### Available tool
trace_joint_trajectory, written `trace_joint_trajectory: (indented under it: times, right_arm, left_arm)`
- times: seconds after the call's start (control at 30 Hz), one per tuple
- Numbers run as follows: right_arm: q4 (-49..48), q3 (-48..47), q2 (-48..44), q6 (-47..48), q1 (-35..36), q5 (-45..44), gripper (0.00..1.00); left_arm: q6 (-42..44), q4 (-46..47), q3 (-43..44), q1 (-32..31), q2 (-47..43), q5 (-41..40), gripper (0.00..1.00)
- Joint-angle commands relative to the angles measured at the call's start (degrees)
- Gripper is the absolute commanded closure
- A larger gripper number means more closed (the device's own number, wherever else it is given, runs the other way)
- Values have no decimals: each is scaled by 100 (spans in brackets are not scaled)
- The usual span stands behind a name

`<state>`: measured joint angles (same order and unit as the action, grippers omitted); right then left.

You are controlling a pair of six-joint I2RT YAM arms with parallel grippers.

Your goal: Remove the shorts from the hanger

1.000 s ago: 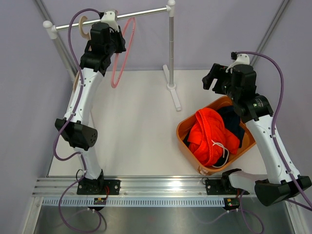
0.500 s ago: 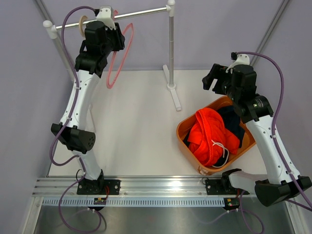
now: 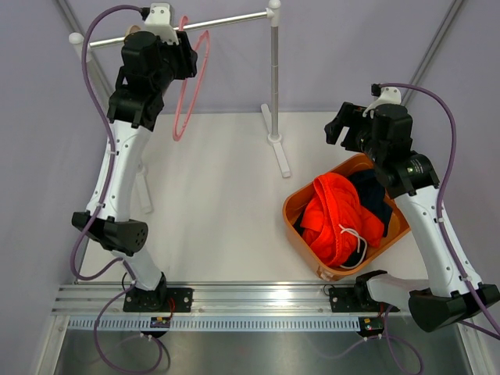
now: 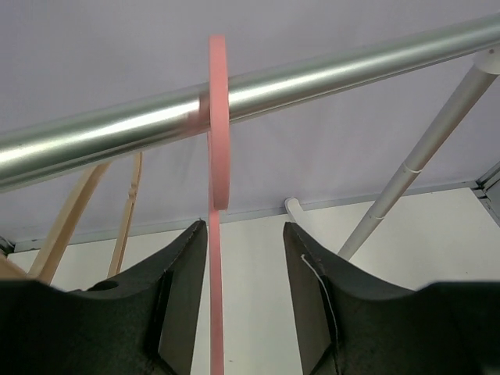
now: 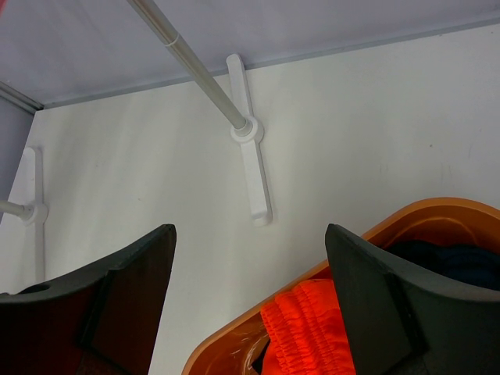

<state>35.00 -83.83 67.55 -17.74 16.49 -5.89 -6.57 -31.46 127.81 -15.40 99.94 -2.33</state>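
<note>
The orange shorts (image 3: 332, 215) with a white drawstring and the navy shorts (image 3: 375, 191) lie bunched in an orange basket (image 3: 293, 211); both also show in the right wrist view, orange (image 5: 308, 328) and navy (image 5: 449, 262). A bare pink hanger (image 3: 191, 86) hangs on the metal rail (image 3: 226, 19). My left gripper (image 3: 183, 51) is up at the rail, open, and its jaws straddle the pink hanger (image 4: 219, 156), which runs close to the left finger. My right gripper (image 3: 344, 125) is open and empty above the basket's far rim (image 5: 422, 215).
A wooden hanger (image 3: 133, 35) hangs at the rail's left end and shows in the left wrist view (image 4: 78, 211). The rack's right post (image 3: 273, 78) and its white foot (image 5: 251, 156) stand between the arms. Purple walls enclose the table.
My left arm has risen and shifted left and back toward the rail, with the pink hanger staying between its jaws. The right arm and the basket have not moved.
</note>
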Motion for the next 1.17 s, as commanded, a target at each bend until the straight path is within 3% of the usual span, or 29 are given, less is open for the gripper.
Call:
trace_joint_trajectory:
  times: [0.0, 0.23, 0.4, 0.57, 0.77, 0.8, 0.9, 1.13]
  right_arm:
    - [-20, -45, -137, 86, -41, 132, 14]
    - [-72, 147, -443, 86, -41, 132, 11]
    - [-3, 209, -567, 139, -41, 149, 8]
    - [68, 315, -778, 157, -41, 193, 1]
    - [7, 543, -1024, 104, -41, 254, 0]
    - [-11, 587, -1051, 95, -41, 281, 1]
    - [-160, 841, -1174, 69, -41, 334, 1]
    - [-415, 1316, -1375, 51, -41, 378, 0]
  left_arm:
    - [173, 17, -115, -60, -545, -110, 52]
    - [15, -394, -257, -472, -1020, -48, 51]
    - [-20, -984, -519, -1263, -1485, -242, 50]
    - [-160, -1073, -1974, -2211, -2520, -111, 47]
    - [-275, -765, -3779, -2468, -3673, 100, 37]
    - [-292, -713, -4172, -2468, -3971, 171, 31]
    - [-249, -528, -4658, -2468, -4420, 470, 27]
    - [-99, -546, -5213, -2468, -4825, 338, 23]
